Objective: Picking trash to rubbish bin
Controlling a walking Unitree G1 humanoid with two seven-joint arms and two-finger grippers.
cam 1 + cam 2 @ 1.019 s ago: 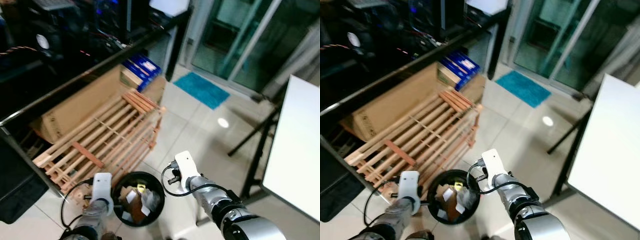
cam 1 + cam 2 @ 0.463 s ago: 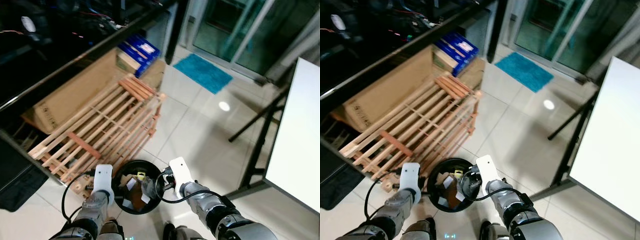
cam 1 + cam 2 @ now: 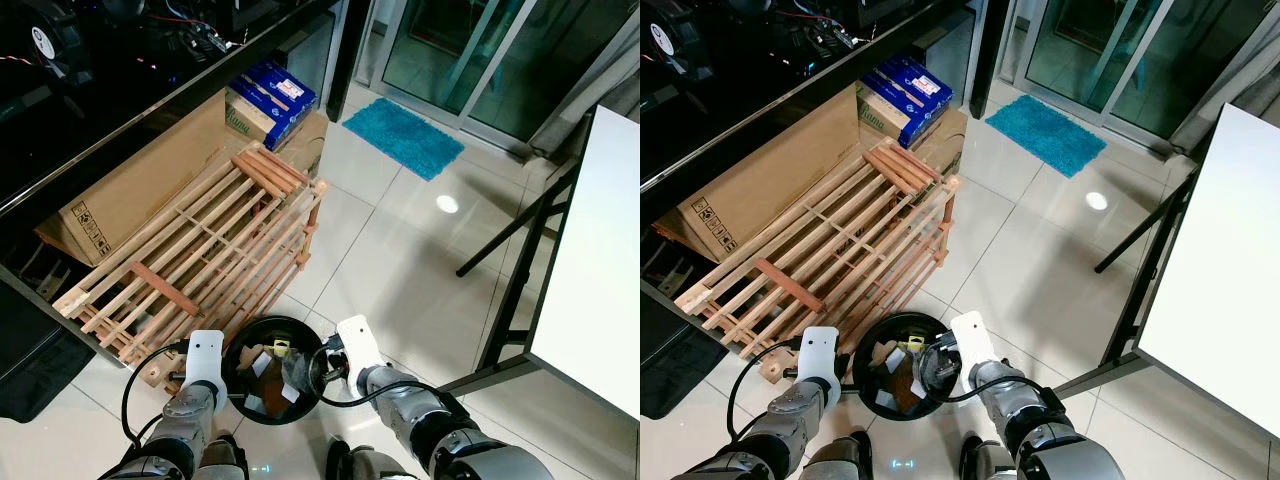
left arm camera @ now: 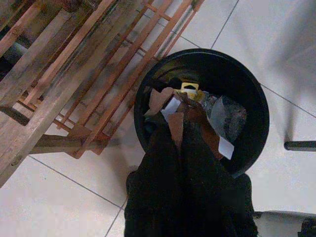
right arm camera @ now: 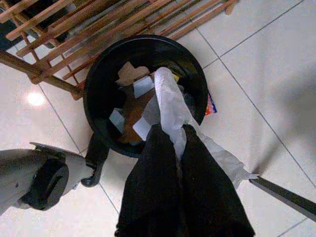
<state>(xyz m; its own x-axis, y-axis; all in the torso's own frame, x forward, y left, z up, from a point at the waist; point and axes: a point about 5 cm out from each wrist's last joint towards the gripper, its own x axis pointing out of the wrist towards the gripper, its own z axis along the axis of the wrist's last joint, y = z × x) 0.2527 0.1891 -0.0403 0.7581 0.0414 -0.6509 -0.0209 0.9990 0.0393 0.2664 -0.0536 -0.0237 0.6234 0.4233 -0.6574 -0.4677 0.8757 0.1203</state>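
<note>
Both arms reach down beside the black bin (image 3: 271, 370) on the floor. The right claw (image 5: 174, 136) pinches crumpled white paper (image 5: 170, 106) over its rim; the left claw (image 4: 178, 129) holds a small piece of brown cardboard above the trash inside.

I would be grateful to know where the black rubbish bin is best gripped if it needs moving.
Grip the black rubbish bin by its rim, from above, one finger inside the thin open wall. The far side lies close to the wooden rack, so the near, floor-side rim looks easier.
</note>
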